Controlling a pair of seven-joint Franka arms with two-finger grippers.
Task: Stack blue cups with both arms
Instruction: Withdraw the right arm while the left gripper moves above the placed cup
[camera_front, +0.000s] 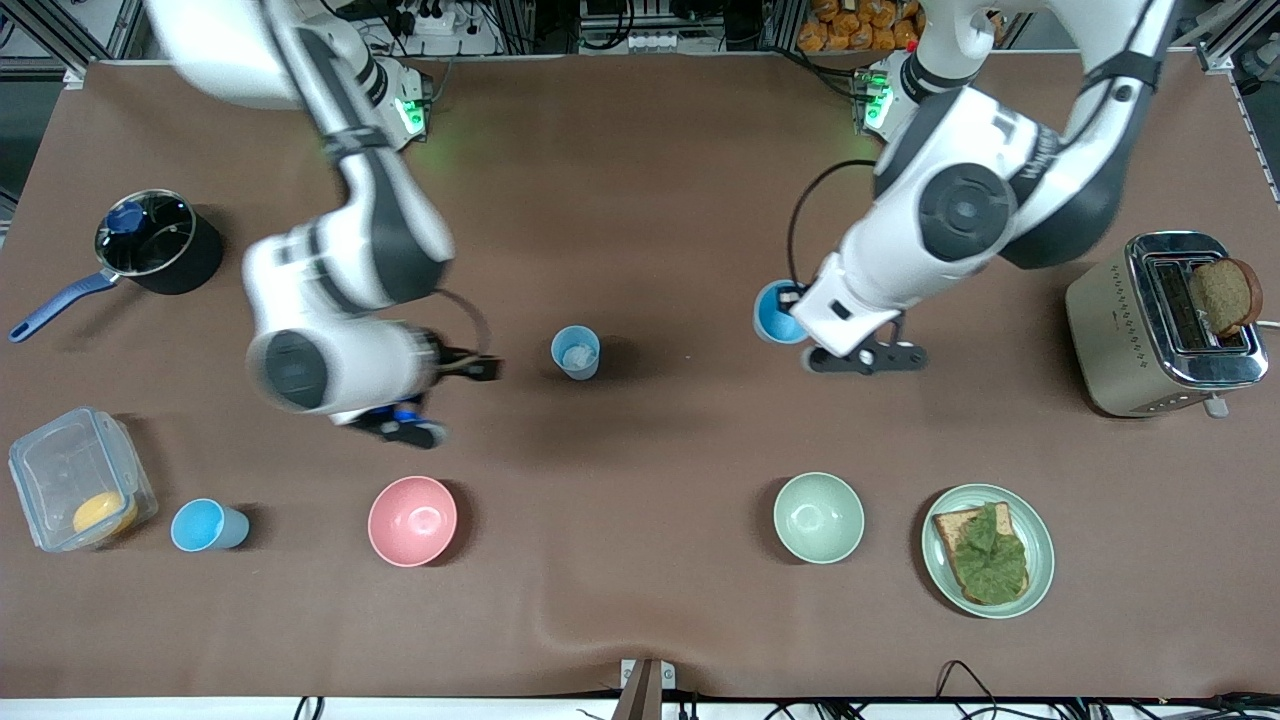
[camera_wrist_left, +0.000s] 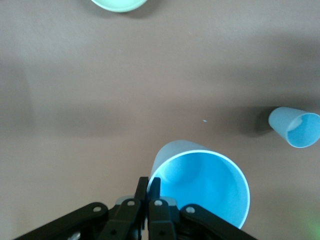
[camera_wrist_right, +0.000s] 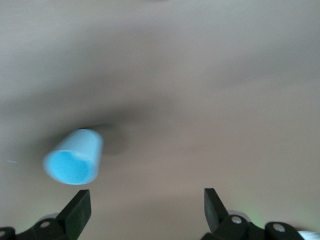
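Observation:
My left gripper (camera_front: 797, 318) is shut on the rim of a bright blue cup (camera_front: 776, 312), one finger inside and one outside; its fingers (camera_wrist_left: 148, 187) pinch the cup's wall (camera_wrist_left: 200, 185). A paler blue cup (camera_front: 576, 352) with a whitish inside stands mid-table and also shows in the left wrist view (camera_wrist_left: 295, 127). A third blue cup (camera_front: 206, 525) stands near the front camera, toward the right arm's end. My right gripper (camera_front: 405, 425) is open and empty (camera_wrist_right: 146, 205) over bare table, with a blue cup (camera_wrist_right: 75, 157) off to one side of it.
A pink bowl (camera_front: 412, 520) and a pale green bowl (camera_front: 818, 517) sit near the front camera. A plate with toast (camera_front: 988, 550), a toaster (camera_front: 1165, 322), a black pot (camera_front: 158, 240) and a clear box (camera_front: 75, 478) stand around the table's ends.

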